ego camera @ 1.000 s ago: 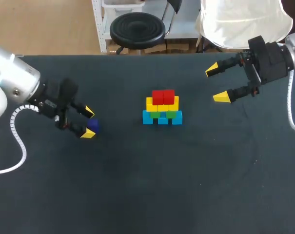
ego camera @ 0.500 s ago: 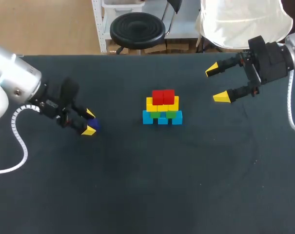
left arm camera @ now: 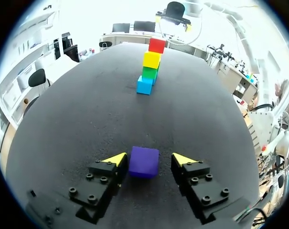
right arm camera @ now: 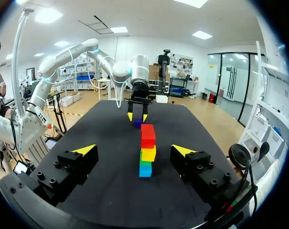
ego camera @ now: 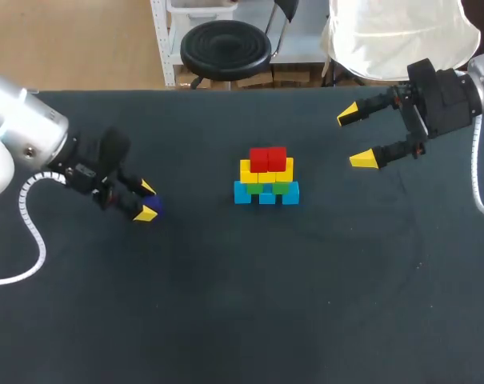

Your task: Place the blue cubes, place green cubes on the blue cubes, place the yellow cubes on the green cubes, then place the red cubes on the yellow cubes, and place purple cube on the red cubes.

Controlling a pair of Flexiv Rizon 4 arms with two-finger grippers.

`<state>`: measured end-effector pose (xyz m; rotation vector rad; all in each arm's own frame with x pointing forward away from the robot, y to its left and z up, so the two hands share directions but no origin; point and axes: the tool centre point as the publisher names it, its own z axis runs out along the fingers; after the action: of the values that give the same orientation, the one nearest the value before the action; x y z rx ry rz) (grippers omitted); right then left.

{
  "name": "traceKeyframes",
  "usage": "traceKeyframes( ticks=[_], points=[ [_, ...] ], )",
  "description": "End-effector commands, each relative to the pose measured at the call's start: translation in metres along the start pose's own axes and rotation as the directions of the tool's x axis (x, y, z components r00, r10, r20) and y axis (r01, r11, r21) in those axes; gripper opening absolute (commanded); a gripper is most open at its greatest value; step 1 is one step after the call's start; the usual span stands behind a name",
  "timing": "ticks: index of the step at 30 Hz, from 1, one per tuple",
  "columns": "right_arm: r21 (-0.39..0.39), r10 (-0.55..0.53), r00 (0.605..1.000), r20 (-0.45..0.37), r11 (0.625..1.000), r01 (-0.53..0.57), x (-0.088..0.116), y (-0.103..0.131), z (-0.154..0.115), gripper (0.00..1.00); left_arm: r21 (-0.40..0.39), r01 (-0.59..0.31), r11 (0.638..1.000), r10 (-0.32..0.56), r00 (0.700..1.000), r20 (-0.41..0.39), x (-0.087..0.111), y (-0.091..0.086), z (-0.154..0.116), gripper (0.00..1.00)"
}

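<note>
From the head view the purple cube (ego camera: 153, 206) is almost hidden: only a dark sliver shows between the yellow tips of the left gripper (ego camera: 148, 200). The green cubes (ego camera: 283, 188) appear only as a thin strip below the yellow cubes (ego camera: 266, 170), so the number per tier cannot be counted with certainty. Both wrist views see the tiers end-on, as a single column. The left arm enters from the left side with its gripper pitched down to the table (ego camera: 226, 304), well apart from the tiers. In the left wrist view the purple cube (left arm camera: 144, 161) rests on the table between the fingers of the left gripper (left arm camera: 149, 159). One fingertip (left arm camera: 116, 159) appears to touch its side and the other stands off by a narrow gap, so the cube is bracketed, not clamped. The right arm is at the far right, with the right gripper (ego camera: 355, 138) spread wide, holding nothing and pointing towards the tiers. Near the table's middle, blue cubes (ego camera: 266, 196) form the base, followed by green and yellow, with red cubes (ego camera: 267, 158) uppermost. All cubes are smooth, sharp-edged blocks of one solid colour, and the table surface is dark, matte and finely grained.
</note>
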<state>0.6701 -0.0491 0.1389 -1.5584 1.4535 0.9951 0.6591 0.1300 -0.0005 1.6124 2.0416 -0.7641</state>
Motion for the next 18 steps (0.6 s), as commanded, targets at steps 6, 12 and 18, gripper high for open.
traceKeyframes(
  ticks=[6, 12, 18],
  points=[
    [0.002, -0.001, 1.000, 0.001, 1.000, 0.001, 0.0002, 0.0006, 0.0000, 1.00, -0.005, 0.005, 1.000, -0.005, 1.000, -0.003, 0.0016, 0.0002, 0.0003, 0.62],
    [0.002, -0.001, 1.000, 0.001, 1.000, 0.001, 0.0002, 0.0006, 0.0000, 1.00, -0.006, 0.005, 1.000, -0.005, 1.000, -0.001, 0.0010, 0.0012, 0.0013, 0.49],
    [0.002, -0.001, 1.000, 0.001, 1.000, 0.001, 0.0002, 0.0006, 0.0000, 1.00, -0.006, 0.006, 1.000, -0.006, 1.000, 0.000, 0.0003, 0.0019, 0.0034, 0.41]
  ],
)
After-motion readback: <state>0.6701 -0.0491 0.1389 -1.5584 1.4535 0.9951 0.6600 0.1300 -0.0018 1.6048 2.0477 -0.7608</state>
